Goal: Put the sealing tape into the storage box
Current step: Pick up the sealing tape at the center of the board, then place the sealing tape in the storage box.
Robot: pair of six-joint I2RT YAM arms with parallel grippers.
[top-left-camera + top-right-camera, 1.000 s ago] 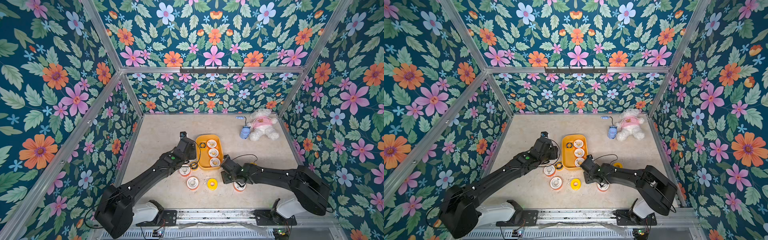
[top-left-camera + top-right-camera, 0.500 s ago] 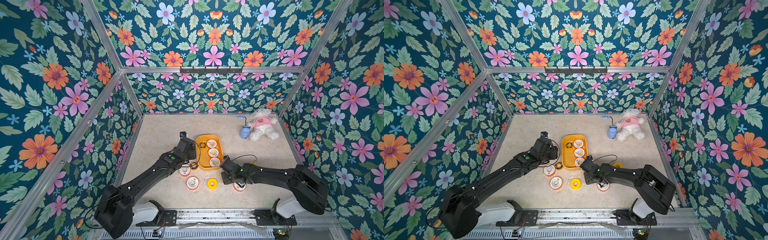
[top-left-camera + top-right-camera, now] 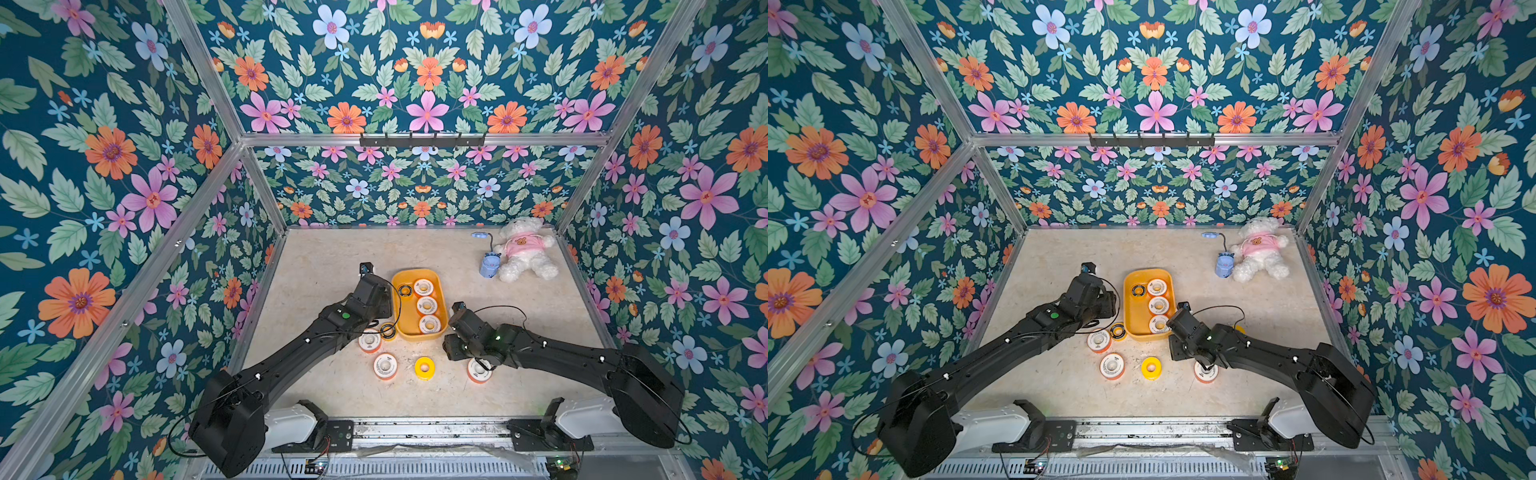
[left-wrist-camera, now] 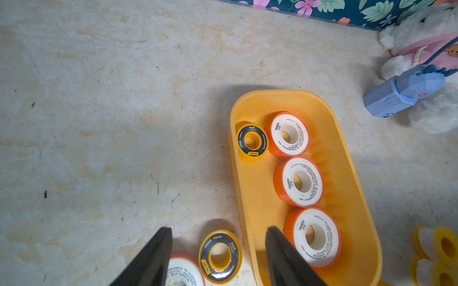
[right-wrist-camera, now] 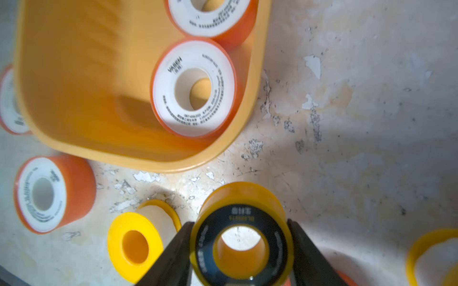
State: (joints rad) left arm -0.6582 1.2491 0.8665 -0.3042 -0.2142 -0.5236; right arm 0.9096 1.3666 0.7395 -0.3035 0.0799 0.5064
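Observation:
The storage box (image 3: 398,328) is a yellow-orange tray at mid-table, also in the left wrist view (image 4: 347,138). In it lie three white-faced orange sealing tape rolls (image 3: 427,306) in a row and one black-and-yellow ring (image 3: 405,290). My right gripper (image 5: 240,224) is shut on a black-and-yellow ring (image 5: 241,247), held above the floor just off the box's near right corner (image 5: 223,148). My left gripper (image 4: 218,229) is open above another black-and-yellow ring (image 4: 220,256) lying beside the box. Loose on the floor are white-and-orange rolls (image 3: 369,340) (image 3: 385,366) (image 3: 479,370) and a yellow roll (image 3: 424,368).
A white plush bear (image 3: 524,249) and a blue gadget (image 3: 488,266) lie at the back right. More yellow rolls (image 4: 443,250) sit right of the box, behind the right arm. Floral walls close in three sides, and a metal rail (image 3: 415,428) runs along the front.
The right arm has shifted slightly by the box's near end. The left arm and the rolls on the floor stay as they were.

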